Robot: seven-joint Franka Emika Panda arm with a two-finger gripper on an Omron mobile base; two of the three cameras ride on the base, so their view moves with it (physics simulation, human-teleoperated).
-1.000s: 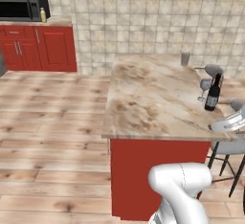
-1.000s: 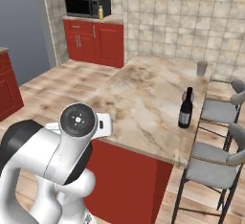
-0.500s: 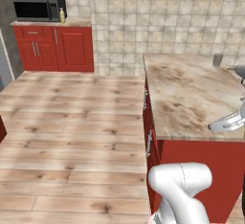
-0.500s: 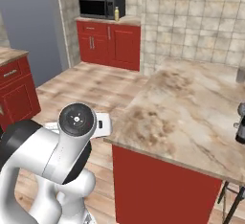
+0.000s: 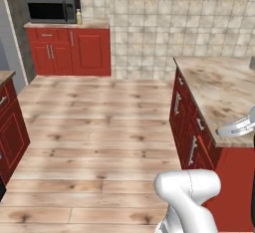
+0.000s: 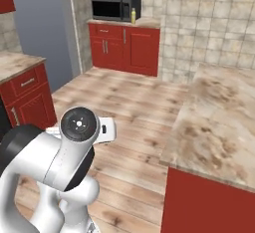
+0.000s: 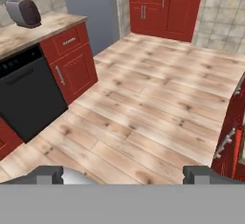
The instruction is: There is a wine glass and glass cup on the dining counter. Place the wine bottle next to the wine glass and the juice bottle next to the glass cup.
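Now you are between pickups: the base faces across the kitchen floor, and the step in hand looks like the trip to fetch the juice bottle. Nearest, in the hand view, the gripper [image 7: 124,173] points down at bare wooden planks; its two dark fingertips stand wide apart with nothing between them. Just to the arm's right runs the dining counter [image 5: 219,95], its marbled top and red drawers edging the left base view. Farther off, on the far counter [image 6: 144,23] beside the microwave [image 6: 115,6], stands the small yellow juice bottle [image 6: 133,15], also visible in the left base view [image 5: 78,16]. It sits well apart from the gripper, across the whole floor. Your next move calls for driving the base up to that far counter, then reaching for the bottle with the fingers spread.
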